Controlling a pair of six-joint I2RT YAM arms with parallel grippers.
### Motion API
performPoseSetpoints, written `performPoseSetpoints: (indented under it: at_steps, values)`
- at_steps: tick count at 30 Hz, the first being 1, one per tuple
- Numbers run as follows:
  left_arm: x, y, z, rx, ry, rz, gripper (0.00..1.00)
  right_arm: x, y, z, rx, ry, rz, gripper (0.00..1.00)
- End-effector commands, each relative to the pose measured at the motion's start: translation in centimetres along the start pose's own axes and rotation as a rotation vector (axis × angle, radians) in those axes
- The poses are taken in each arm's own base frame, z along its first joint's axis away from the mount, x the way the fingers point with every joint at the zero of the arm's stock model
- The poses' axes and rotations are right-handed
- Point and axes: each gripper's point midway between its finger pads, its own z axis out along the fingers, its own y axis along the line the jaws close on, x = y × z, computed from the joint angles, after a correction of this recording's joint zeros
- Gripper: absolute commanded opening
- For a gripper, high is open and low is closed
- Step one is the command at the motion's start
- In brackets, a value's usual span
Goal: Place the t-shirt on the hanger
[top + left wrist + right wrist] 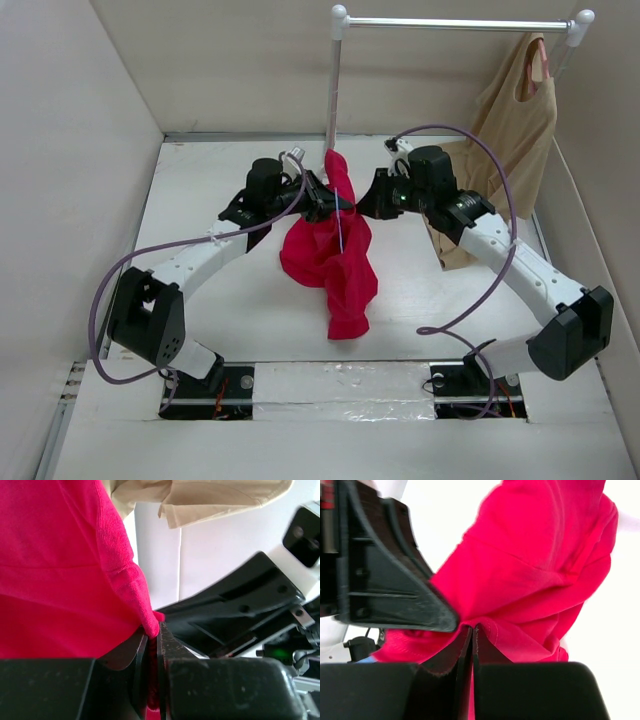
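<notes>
Just in front of the clothes rail's upright pole (333, 90), the top view shows the crimson t-shirt (335, 265) held up above the white counter (200, 290). Its upper bunch sits between the left claw (322, 205) and the right claw (362, 205), which meet it from either side of the pole. The rest of the cloth droops in crumpled folds on the near side of the pole; whether its lowest end touches the counter I cannot tell. A thin pale strand (341, 235) runs down the cloth, too fine to identify. Well to the right of the pole, a beige sleeveless garment (515, 120) hangs from the rail on a pinkish hanger (536, 62).

From the left wrist, the left claw (157, 635) is clenched on a rolled edge of the t-shirt (60, 570), the red hem squeezed between the two dark fingers. This view alone shows the grip close up, with the right arm's black housing (240, 610) just beyond and the beige garment (200, 495) above.

From the right wrist, the right claw (472, 635) is likewise pressed closed on a red fold. The t-shirt (535, 570) billows up and to the right, and a black finger of the left claw (385, 580) touches the same cloth.
</notes>
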Motion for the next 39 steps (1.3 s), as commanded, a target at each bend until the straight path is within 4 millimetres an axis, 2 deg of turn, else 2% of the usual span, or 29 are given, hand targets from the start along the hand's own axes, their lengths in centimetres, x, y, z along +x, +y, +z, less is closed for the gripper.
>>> performPoseSetpoints:
  at_steps: [1, 4, 5, 6, 10, 13, 16, 17, 20, 22, 23, 25, 26, 27, 29, 30, 31, 32, 33, 35, 37, 39]
  values:
    - [0.3, -0.7, -0.2, 0.05, 0.012, -0.049, 0.0, -1.7, 2.4, -1.5, -0.06, -0.044, -0.031, 0.08]
    - [0.6, 0.8, -0.1, 0.018, 0.011, -0.109, 0.0, 1.0, 1.7, -0.8, -0.037, 0.045, -0.018, 0.12]
    - [0.8, 1.4, 0.0, 0.005, 0.013, -0.129, 0.0, 1.1, 1.7, -0.8, -0.037, 0.045, -0.018, 0.13]
    - [0.8, 1.6, 0.1, 0.011, 0.013, -0.138, 0.0, 2.4, 1.6, -0.6, -0.044, 0.081, -0.01, 0.14]
    - [1.5, 2.8, 0.4, 0.029, 0.044, -0.219, 0.0, 4.1, 1.1, -0.6, -0.031, 0.118, 0.008, 0.21]
    - [1.6, 3.0, 0.4, 0.014, 0.045, -0.227, 0.0, 3.1, 1.5, -1.5, -0.021, 0.083, -0.007, 0.3]
    - [1.7, 3.5, 0.4, -0.008, 0.046, -0.232, 0.0, 1.7, 2.3, -2.8, -0.013, 0.051, -0.026, 0.44]
    - [1.8, 3.8, 0.4, -0.012, 0.048, -0.24, 0.0, 1.6, 2.8, -3.2, -0.021, 0.05, -0.04, 0.53]
    - [1.8, 3.9, 0.5, 0.0, 0.052, -0.258, 0.0, 1.9, 4.2, -4.7, -0.02, 0.035, -0.077, 0.64]
    - [1.7, 3.6, 0.6, 0.01, 0.05, -0.255, 0.0, 3.1, 4.3, -5.4, -0.002, 0.058, -0.087, 0.64]
    - [1.6, 3.5, 0.7, 0.012, 0.048, -0.255, 0.0, 4.1, 5.0, -5.7, -0.02, 0.079, -0.107, 0.54]
    - [1.2, 2.8, 0.8, 0.031, 0.039, -0.244, 0.0, 6.3, 5.1, -6.7, -0.015, 0.119, -0.126, 0.22]
    - [1.1, 2.6, 0.8, 0.035, 0.037, -0.246, 0.0, 7.7, 6.1, -7.2, -0.031, 0.143, -0.146, 0.0]
    - [0.8, 2.4, 1.0, 0.041, 0.034, -0.242, 0.0, 8.6, 5.6, -7.8, -0.003, 0.129, -0.157, 0.0]
    - [0.6, 1.9, 1.2, 0.051, 0.036, -0.236, 0.0, 9.3, 6.2, -8.4, -0.014, 0.107, -0.145, 0.0]
    - [0.5, 1.8, 1.3, 0.054, 0.038, -0.241, 0.0, 9.7, 6.5, -8.5, -0.023, 0.098, -0.148, 0.03]
    - [0.4, 1.4, 1.3, 0.061, 0.041, -0.238, 0.0, 10.2, 6.1, -8.5, -0.015, 0.099, -0.137, 0.11]
    - [0.4, 1.5, 1.3, 0.06, 0.044, -0.24, 0.0, 10.7, 5.9, -8.2, -0.012, 0.115, -0.129, 0.36]
    - [0.4, 1.3, 1.3, 0.066, 0.043, -0.242, 0.0, 11.6, 6.1, -8.0, -0.016, 0.146, -0.138, 0.46]
    - [0.4, 1.1, 1.3, 0.07, 0.047, -0.242, 0.0, 12.6, 5.9, -7.1, 0.01, 0.175, -0.162, 0.58]
    - [0.3, 0.8, 1.3, 0.077, 0.046, -0.244, 0.0, 13.4, 6.5, -6.3, 0.019, 0.184, -0.193, 0.6]
    - [0.3, 0.5, 1.2, 0.085, 0.045, -0.241, 0.0, 13.7, 5.7, -5.1, 0.075, 0.185, -0.198, 0.6]
